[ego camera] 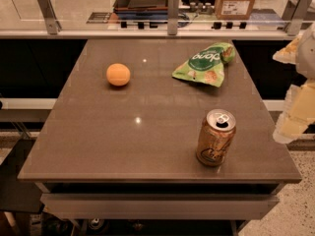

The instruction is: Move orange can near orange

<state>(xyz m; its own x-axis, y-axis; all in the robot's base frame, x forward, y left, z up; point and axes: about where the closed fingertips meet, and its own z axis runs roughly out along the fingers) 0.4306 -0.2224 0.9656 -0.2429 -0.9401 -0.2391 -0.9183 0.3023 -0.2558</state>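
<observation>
Orange-gold metal can [215, 137] upright nr front-right corner of brown surface [147, 146]; round orange fruit [118, 74] toward back-left corner, well apart. Tool [294, 114] off right edge, open. 0 steps done; grasp + move left.

Near right, the orange can [215, 138] is orange-gold with dark swirls and a silver top. Far left, the orange [118, 74] is plain orange. The far-right snack bag [204, 64] is green with white lettering, the table [123, 146] grey-brown, the gripper [289, 128] at the right edge pale cream
</observation>
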